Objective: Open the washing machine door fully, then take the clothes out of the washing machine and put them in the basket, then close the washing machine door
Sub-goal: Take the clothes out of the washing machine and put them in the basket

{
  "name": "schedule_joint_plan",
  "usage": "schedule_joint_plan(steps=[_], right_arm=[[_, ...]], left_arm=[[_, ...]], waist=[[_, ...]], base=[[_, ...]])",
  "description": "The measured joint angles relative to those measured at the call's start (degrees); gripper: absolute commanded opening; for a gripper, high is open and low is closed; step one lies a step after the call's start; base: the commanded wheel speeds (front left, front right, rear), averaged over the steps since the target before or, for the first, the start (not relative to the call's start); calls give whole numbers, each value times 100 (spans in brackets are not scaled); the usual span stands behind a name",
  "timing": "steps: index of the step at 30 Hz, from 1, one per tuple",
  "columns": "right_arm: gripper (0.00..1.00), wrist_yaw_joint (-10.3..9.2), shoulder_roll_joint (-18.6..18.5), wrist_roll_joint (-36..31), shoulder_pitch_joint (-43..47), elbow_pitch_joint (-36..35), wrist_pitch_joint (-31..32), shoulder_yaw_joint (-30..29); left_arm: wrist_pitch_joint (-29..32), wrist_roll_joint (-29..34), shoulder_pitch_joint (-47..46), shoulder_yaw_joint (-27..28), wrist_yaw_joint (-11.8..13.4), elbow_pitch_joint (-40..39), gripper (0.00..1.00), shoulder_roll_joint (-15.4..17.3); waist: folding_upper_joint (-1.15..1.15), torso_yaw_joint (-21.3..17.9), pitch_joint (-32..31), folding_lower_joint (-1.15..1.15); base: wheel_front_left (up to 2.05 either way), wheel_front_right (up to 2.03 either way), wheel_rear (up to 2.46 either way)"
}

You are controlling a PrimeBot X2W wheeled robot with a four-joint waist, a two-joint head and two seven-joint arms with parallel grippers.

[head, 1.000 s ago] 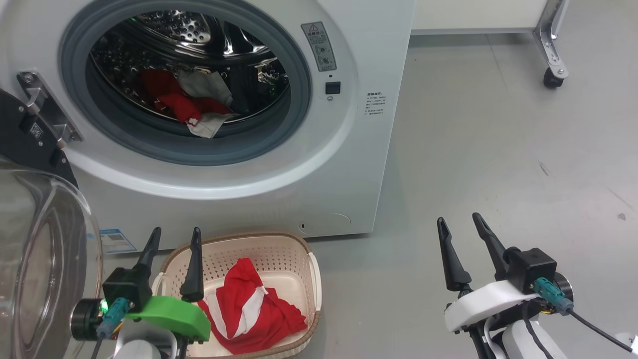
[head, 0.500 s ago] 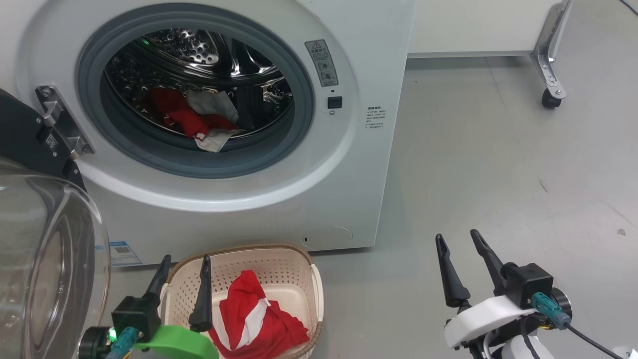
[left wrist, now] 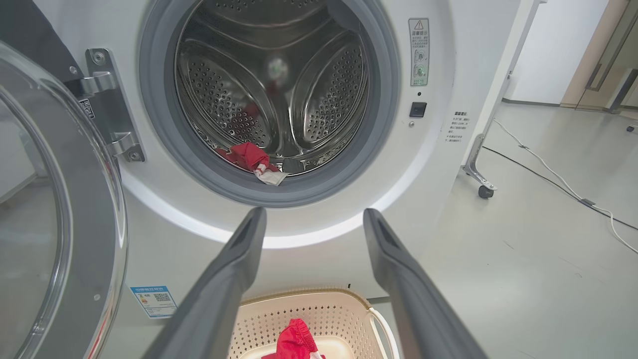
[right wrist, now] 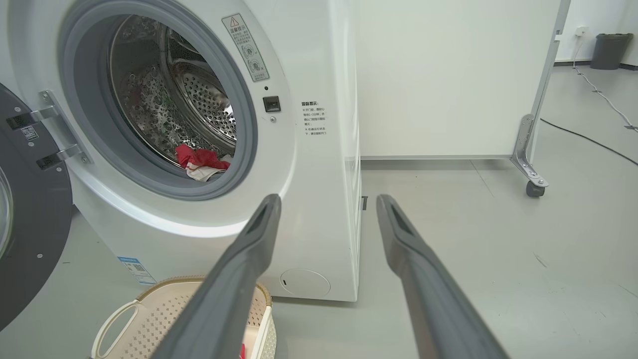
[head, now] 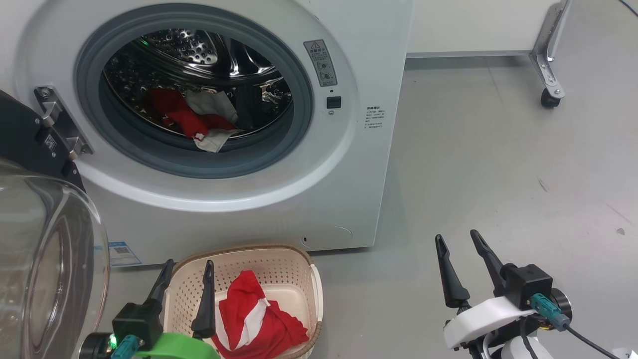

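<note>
The washing machine (head: 349,174) stands with its door (head: 45,259) swung open at the left, glass bowl toward me. Red and white clothes (head: 189,119) lie low in the steel drum, also seen in the left wrist view (left wrist: 249,155) and the right wrist view (right wrist: 197,158). The cream basket (head: 279,254) sits on the floor before the machine and holds a red and white garment (head: 254,319). My left gripper (head: 190,263) hangs open over the basket's left side, holding nothing (left wrist: 315,212). My right gripper (head: 456,235) is open and empty over bare floor to the right (right wrist: 329,198).
A white panel on a metal leg with a caster (head: 548,97) stands at the back right. Grey floor spreads to the right of the machine. A cable (left wrist: 548,179) runs across the floor further right. The open door takes up the near left.
The head camera has shifted, so the whole picture sits lower and a little to the right. My left gripper has sunk somewhat lower in the picture. Both grippers stay open and the clothes lie unmoved.
</note>
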Motion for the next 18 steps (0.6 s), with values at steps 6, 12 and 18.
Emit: schedule_joint_plan(steps=[6,12,18], right_arm=[[100,0,1,-1,0,-24,0,0],[100,-4,4,-2,0,-60,0,14],[100,-4,11,-4,-1,-179,0,22]], left_arm=[[74,11,82,-9,21,-176,100,2],[196,14,136,-42,53,-358,100,11],[294,100,137,-44,70,-545,100,21]], waist=[[0,-7,17,0],[0,-30,60,0],[0,-54,190,0]], base=[[0,0,0],[0,0,0],[0,0,0]])
